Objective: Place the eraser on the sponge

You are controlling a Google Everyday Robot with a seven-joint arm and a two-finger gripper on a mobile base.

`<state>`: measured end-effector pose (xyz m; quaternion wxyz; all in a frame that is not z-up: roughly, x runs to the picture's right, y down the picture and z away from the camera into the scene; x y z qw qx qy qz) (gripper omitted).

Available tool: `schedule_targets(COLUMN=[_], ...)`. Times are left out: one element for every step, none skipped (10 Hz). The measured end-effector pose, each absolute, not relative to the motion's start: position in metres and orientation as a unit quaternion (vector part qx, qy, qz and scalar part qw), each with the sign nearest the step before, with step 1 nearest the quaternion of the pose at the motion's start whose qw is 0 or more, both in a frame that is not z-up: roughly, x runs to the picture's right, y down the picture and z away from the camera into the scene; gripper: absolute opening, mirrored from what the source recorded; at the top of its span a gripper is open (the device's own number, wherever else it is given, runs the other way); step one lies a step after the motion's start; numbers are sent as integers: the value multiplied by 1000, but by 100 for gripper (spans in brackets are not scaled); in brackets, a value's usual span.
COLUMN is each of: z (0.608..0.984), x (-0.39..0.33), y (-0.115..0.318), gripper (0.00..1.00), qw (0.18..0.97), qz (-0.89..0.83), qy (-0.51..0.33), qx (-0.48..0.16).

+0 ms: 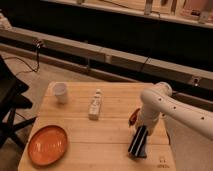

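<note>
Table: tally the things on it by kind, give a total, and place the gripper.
White cup: 1
White bottle: 1
Orange plate: 1
Small red object, kind unclear: 1
Total: 4 in plain sight
Gripper: low over the table near its front edge, at the picture's right, hiding whatever lies beneath.

The sponge [144,152] shows only as a small, dark bluish patch lying flat on the wooden table [100,142], close to its front right corner. Most of it is hidden beneath the dark gripper [138,144], which hangs pointing downward directly over it; whether the two touch cannot be told. The eraser cannot be picked out with certainty, because at the gripper there is only one dark, striped shape just above the sponge, and no part of it can be told apart as the eraser rather than the gripper's own body.
</note>
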<state>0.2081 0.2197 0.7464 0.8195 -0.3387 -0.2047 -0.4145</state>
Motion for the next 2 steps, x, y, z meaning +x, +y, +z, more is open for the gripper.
schedule_targets(z=[745, 746], x=[207, 205], y=[219, 216], gripper=[73, 63], qw=[818, 819], qz=[-420, -422], qy=[-204, -202], qx=[-336, -331])
